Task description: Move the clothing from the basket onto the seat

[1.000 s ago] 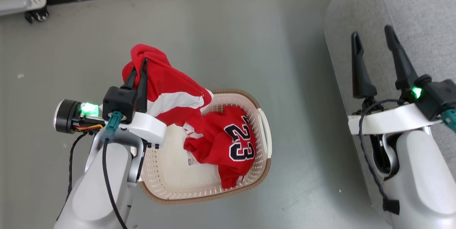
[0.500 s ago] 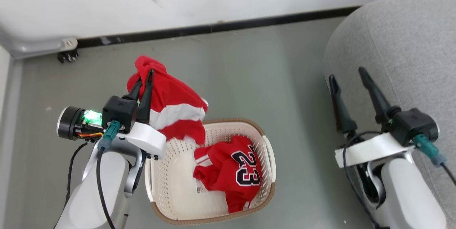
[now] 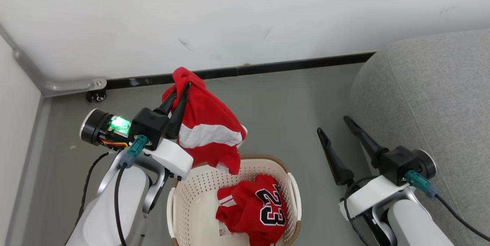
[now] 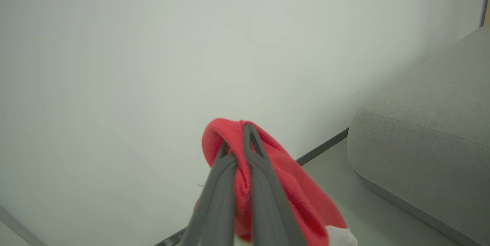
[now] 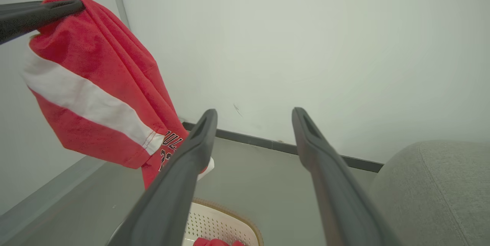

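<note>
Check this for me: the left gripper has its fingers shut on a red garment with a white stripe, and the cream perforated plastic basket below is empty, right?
Not quite. The cream-white perforated plastic basket is not empty: the head view shows a red jersey with a black number 23 lying in it. The rest is right: the left gripper has its fingers shut on the red garment with a white stripe.

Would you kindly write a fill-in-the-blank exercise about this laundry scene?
The left pincer is shut on a red garment with a ____ stripe.
The jersey in the basket bears number ____.
The right pincer stands ____, holding nothing.
The seat lies on the robot's ____.
Answers: white, 23, open, right.
</note>
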Controlling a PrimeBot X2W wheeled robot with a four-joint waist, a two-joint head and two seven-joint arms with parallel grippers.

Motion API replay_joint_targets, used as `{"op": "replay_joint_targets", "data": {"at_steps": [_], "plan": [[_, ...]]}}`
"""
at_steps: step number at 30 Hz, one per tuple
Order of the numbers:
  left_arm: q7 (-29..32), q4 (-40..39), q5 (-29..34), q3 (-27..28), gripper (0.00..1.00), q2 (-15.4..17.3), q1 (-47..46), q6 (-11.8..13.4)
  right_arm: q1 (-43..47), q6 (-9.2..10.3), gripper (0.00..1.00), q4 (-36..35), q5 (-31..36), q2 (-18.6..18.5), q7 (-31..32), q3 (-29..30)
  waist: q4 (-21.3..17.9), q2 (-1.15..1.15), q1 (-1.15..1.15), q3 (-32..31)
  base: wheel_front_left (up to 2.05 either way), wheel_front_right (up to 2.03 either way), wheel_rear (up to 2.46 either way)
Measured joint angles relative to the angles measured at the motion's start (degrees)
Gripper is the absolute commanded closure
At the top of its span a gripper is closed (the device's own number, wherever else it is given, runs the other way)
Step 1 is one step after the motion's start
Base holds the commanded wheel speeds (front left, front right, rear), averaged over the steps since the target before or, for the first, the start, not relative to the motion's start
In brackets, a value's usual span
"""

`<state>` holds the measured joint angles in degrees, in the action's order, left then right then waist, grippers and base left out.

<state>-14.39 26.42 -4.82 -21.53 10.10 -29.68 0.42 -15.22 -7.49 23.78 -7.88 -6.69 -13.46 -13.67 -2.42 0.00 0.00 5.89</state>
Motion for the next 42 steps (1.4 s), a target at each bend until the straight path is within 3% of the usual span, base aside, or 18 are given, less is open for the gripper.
{"op": "replay_joint_targets", "data": {"at_steps": [12, 23, 42], "plan": [[1.32, -3.24, -1.52, -3.85, 1.00, -0.76, -0.03, -6.04, 1.21, 0.00, 0.00, -0.63, -6.04, -4.94, 3.91, -9.15, 0.60, 0.00, 0.00, -5.47, 0.00, 0.00, 0.00], [2.69, -6.16, -3.25, -6.86, 1.00, -0.74, -0.04, -7.09, 1.10, 0.00, 0.00, -3.43, -12.20, -8.46, 6.97, -18.01, 0.86, 0.00, 0.00, -8.31, 0.00, 0.00, 0.00], [5.83, -10.81, -6.23, -13.95, 1.00, -0.60, -0.04, -7.56, -5.38, 0.00, 0.00, -5.28, -18.62, -14.18, 10.87, -27.18, 2.08, 0.00, 0.00, -9.39, 0.00, 0.00, 0.00]]}}
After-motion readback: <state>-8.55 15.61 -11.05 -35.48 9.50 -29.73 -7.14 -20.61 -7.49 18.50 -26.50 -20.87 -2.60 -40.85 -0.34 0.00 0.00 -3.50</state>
